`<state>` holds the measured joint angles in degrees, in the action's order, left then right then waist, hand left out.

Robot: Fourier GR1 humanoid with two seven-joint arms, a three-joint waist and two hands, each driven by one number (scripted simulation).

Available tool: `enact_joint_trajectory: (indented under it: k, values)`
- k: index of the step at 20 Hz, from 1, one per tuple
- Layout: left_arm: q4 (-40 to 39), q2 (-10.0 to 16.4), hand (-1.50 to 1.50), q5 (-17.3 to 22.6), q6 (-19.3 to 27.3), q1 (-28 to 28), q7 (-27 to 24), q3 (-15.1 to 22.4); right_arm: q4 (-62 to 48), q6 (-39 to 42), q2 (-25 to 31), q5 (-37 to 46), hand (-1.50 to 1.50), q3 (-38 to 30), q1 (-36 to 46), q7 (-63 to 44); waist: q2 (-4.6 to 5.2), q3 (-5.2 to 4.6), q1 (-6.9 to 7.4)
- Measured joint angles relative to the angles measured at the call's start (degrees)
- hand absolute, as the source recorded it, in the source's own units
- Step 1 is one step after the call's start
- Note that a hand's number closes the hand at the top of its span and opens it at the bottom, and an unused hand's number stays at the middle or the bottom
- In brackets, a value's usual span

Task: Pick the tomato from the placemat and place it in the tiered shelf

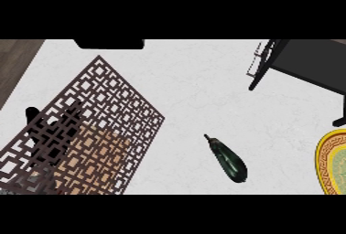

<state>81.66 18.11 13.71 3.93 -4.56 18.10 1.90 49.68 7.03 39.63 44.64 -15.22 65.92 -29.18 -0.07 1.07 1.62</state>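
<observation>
The brown lattice placemat is held up tilted above the left half of the white counter. My left hand shows as a black shape at the mat's left edge, and the lattice pattern partly covers it. No tomato is visible anywhere; I cannot tell whether the hand or the mat hides it. The black tiered shelf stands at the far right, well away from the hand. My right hand does not show in the head view.
A dark green eggplant lies on the counter between the mat and a yellow patterned plate at the right edge. A black object sits at the far edge. The dark wooden floor shows past the counter's edge at the upper left.
</observation>
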Motion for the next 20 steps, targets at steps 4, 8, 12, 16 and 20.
enact_joint_trajectory:
  k: [4,8,12,16,20]
  values:
    - [0.16,-0.09,0.00,-0.41,0.17,0.12,-0.14,-0.03,-4.19,-2.49,0.50,-0.15,1.50,-0.68,0.47,5.02,-0.04,0.02,-0.01]
    - [0.23,-0.43,0.00,-0.40,-0.01,0.13,-0.57,-0.14,-7.66,-3.15,1.18,-0.16,1.50,-0.96,2.05,7.88,-0.10,0.06,-0.02]
    - [0.51,-0.38,0.00,-0.51,0.24,0.35,0.29,-0.28,-9.57,-3.84,0.98,0.62,1.50,-0.27,2.30,9.17,-0.16,0.00,-0.22]
    - [0.28,-0.67,0.00,-1.01,0.26,0.50,-0.28,0.03,-10.70,-5.28,0.81,0.40,-1.50,-1.16,3.12,8.45,-0.24,0.13,-0.34]
    - [1.26,-0.56,0.00,-1.32,0.61,1.02,0.41,0.17,-11.33,-8.95,0.78,-2.17,-1.50,-5.08,4.63,6.76,-0.26,0.04,-0.36]
